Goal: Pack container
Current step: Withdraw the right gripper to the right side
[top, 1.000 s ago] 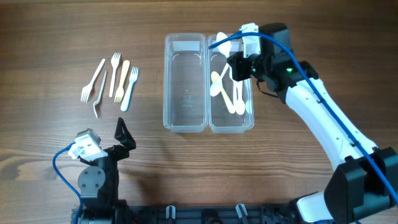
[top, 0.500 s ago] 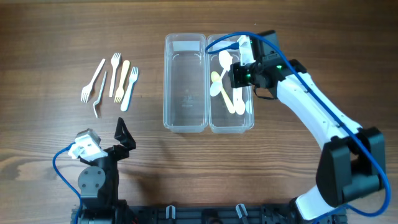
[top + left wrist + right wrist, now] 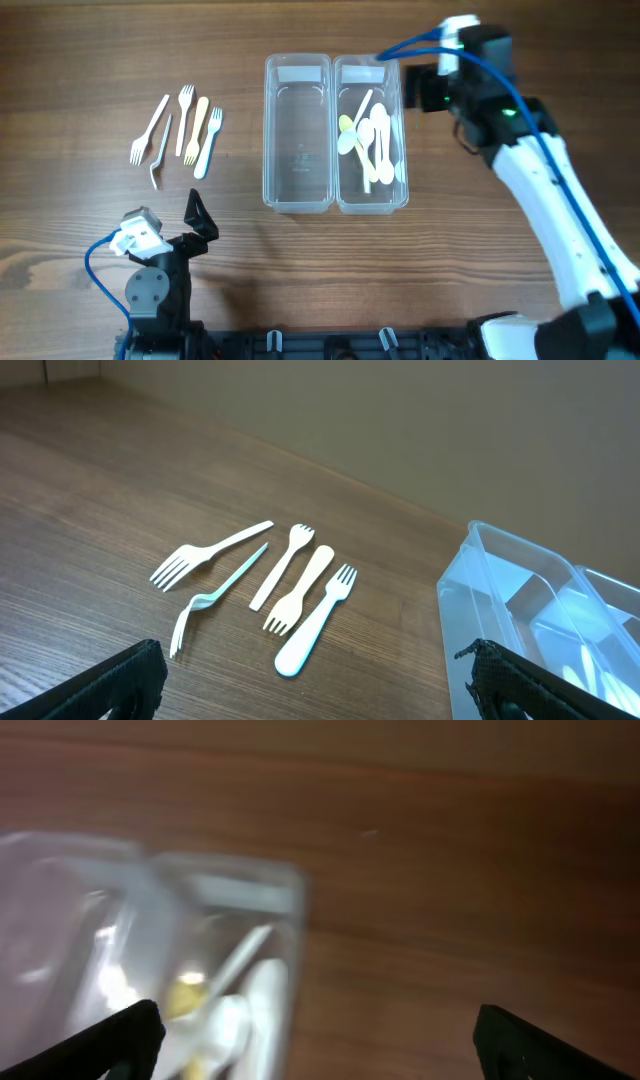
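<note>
Two clear plastic containers stand side by side at the table's middle. The left container (image 3: 298, 150) (image 3: 500, 600) holds nothing. The right container (image 3: 404, 150) (image 3: 285, 910) holds several white and cream spoons (image 3: 372, 140) (image 3: 225, 1010). Several plastic forks (image 3: 185, 128) (image 3: 290, 585) lie on the wood at the left. My right gripper (image 3: 425, 90) (image 3: 320, 1050) hangs open and empty just outside the right container's far right corner. My left gripper (image 3: 195, 220) (image 3: 320, 695) is open near the front left, with the forks ahead of it.
The table is brown wood (image 3: 100, 60). A blue cable (image 3: 100, 260) loops beside the left arm's base at the front edge. The right arm (image 3: 540, 200) stretches across the table's right side.
My right gripper has opened and let a white spoon drop among the others in the right container. It then rose and drew back to the far right. The left arm has not moved.
</note>
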`<action>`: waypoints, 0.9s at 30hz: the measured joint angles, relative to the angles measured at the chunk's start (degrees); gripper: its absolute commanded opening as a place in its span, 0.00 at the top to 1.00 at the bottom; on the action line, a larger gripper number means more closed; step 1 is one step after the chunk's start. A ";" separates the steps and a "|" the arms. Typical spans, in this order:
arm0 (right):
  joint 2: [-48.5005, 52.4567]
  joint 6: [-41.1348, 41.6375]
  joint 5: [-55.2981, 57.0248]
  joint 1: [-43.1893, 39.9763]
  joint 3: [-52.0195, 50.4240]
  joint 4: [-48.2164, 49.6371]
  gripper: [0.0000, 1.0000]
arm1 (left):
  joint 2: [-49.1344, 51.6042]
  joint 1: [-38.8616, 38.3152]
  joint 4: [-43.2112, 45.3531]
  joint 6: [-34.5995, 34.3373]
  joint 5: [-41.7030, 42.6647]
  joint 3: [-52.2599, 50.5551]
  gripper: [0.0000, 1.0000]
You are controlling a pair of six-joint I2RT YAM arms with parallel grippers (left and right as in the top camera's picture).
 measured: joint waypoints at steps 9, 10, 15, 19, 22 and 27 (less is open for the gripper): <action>-0.76 -5.53 18.23 -8.02 0.09 -5.07 0.00 | 0.00 0.00 0.00 0.02 0.02 0.00 0.00; -0.76 -5.55 18.58 -8.92 0.09 -5.16 0.00 | 0.00 0.00 0.00 0.00 0.00 0.00 0.00; -0.76 -5.25 19.56 -15.72 0.09 -5.49 0.00 | 0.00 0.00 0.00 0.00 0.02 0.00 0.00; -0.76 -4.22 16.04 -20.22 0.09 -7.02 0.00 | 0.00 0.00 0.00 0.00 0.02 0.00 0.00; -0.76 -4.17 13.18 -21.24 0.09 -7.08 0.00 | 0.00 0.00 0.00 0.00 0.00 0.02 0.00; -0.76 -4.15 11.30 -21.20 0.09 -7.08 0.00 | 0.00 0.00 0.00 0.00 0.00 0.00 0.00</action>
